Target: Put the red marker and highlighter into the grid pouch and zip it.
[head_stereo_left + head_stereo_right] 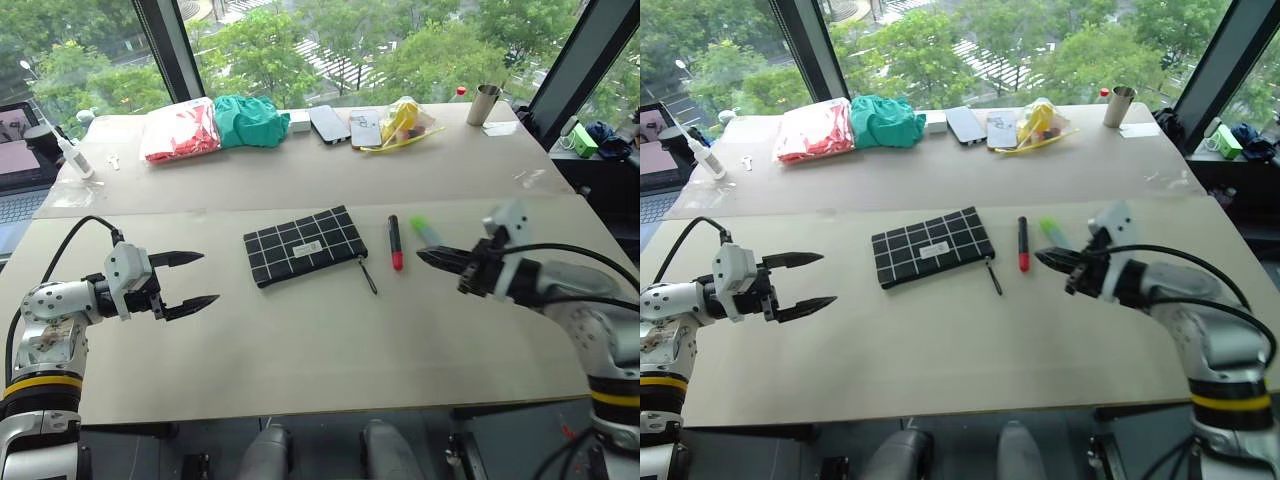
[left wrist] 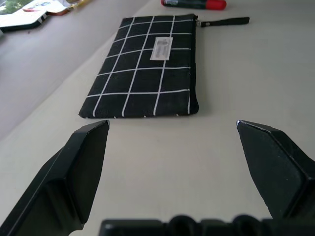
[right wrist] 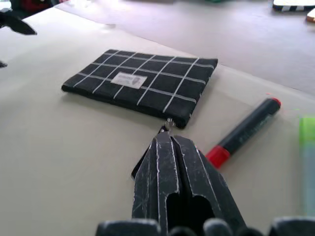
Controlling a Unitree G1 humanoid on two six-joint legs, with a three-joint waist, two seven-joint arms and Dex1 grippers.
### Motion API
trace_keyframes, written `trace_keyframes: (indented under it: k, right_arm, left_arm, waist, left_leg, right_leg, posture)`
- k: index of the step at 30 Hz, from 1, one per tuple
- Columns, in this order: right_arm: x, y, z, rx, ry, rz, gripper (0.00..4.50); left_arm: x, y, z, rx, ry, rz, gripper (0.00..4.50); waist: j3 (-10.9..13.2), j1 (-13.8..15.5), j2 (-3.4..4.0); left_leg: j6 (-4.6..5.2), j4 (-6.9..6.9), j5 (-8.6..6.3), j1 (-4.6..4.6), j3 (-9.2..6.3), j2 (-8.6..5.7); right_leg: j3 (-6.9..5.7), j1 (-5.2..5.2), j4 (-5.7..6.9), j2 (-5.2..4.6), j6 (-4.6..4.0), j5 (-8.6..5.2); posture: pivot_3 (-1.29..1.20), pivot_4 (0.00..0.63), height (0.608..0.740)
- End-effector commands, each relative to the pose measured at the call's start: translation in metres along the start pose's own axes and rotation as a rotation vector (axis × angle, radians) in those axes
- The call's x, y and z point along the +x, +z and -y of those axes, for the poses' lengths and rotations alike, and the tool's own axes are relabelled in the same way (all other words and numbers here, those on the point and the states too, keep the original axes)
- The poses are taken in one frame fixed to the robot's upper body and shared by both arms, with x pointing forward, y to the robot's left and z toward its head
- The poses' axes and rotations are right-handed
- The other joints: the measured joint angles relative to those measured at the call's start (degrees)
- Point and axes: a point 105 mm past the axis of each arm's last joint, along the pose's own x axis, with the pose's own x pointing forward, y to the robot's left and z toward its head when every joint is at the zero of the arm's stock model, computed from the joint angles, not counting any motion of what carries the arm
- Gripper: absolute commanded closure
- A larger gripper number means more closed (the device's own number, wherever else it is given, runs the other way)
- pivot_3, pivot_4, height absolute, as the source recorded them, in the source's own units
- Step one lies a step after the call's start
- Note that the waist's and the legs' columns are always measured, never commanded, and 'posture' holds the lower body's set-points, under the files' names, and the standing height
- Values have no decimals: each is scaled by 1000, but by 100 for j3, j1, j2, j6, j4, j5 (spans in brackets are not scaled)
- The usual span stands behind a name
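Observation:
The grid pouch (image 1: pixel 305 245) lies flat and zipped near the table's middle, its black zipper-pull strap (image 1: pixel 367 272) trailing toward me on the right. Just right of it lies the red marker (image 1: pixel 395 243), red cap toward me. Beside the marker is the light-green highlighter (image 1: pixel 425 230). My right gripper (image 1: pixel 425 256) hovers shut and empty just in front of the highlighter, pointing left at the marker and pouch (image 3: pixel 147 81). My left gripper (image 1: pixel 207 278) stands open and empty, left of the pouch (image 2: pixel 147 69) and aimed at its short end.
On the far table sit a red packet (image 1: pixel 180 130), a green cloth (image 1: pixel 248 120), phones (image 1: pixel 330 123), a yellow bag (image 1: pixel 400 120) and a metal cup (image 1: pixel 484 103). A white bottle (image 1: pixel 75 155) and a laptop (image 1: pixel 20 200) are at far left.

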Motion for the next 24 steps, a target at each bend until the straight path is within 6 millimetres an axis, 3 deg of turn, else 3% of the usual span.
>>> trace_keyframes:
  k: [1,4,9,12,17,24]
  right_arm:
    - [25,23,2,-99,-1,62,4460]
    - [60,29,2,-149,-18,63,4460]
    - [97,11,-15,-227,44,-41,4460]
    - [108,5,-25,-252,80,-68,4460]
    - [129,-15,-13,-326,-34,-205,4460]
    - [134,-36,-8,-339,-62,-324,4460]
  left_arm:
    - [1,3,-9,118,-12,-43,0]
    - [9,7,-17,171,-15,-38,0]
    - [17,4,-23,277,-37,-79,0]
    - [20,1,-24,312,-52,-101,0]
    - [27,0,-27,368,-75,-124,0]
    - [36,0,-29,450,-116,-168,0]
  waist:
    - [0,15,0]
    - [0,0,-2]
    - [-1,-4,-2]
    - [0,-38,-2]
    - [-1,-136,-2]
    - [-3,-140,-5]
  left_leg:
    - [0,0,0,-1,-1,0]
    - [-2,3,1,-8,-2,-1]
    - [-4,5,2,-10,-8,-4]
    - [-6,5,4,-19,-8,-6]
    - [-21,14,13,-30,-14,-7]
    - [-26,22,16,-49,-20,-7]
  right_leg:
    - [-3,-1,-1,0,0,0]
    - [-7,-7,1,-1,0,0]
    - [-14,-11,7,-3,0,0]
    - [-16,-20,13,-5,0,0]
    - [-18,-45,53,-5,0,0]
    - [-22,-80,90,-5,0,0]
  posture:
    - [0,150,740]
    - [0,150,740]
    - [0,150,740]
    - [0,150,740]
    - [0,150,740]
    - [0,150,740]
